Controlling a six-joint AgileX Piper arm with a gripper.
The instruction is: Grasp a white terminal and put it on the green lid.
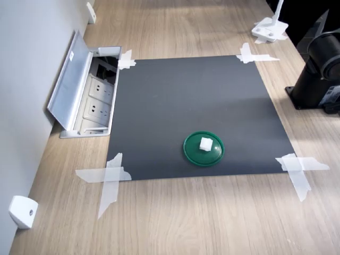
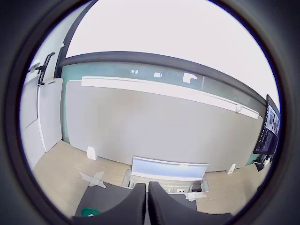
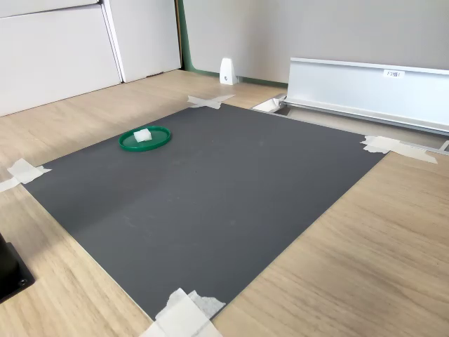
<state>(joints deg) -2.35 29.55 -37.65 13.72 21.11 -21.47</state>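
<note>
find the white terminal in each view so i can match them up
First exterior view: the white terminal sits on the green lid, low and right of centre on the black mat.
Second exterior view: the terminal is upper left, again on the lid.
Wrist view: just visible as a tiny white spot on the lid, at the bottom left.
Shared landmark: the green lid.

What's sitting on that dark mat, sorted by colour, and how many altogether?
Green: 1, the green lid, near one edge of the dark mat.
White: 1, the white terminal, a tiny block resting on the lid.
Total: 2 things on the mat, not counting the tape at its corners.
</note>
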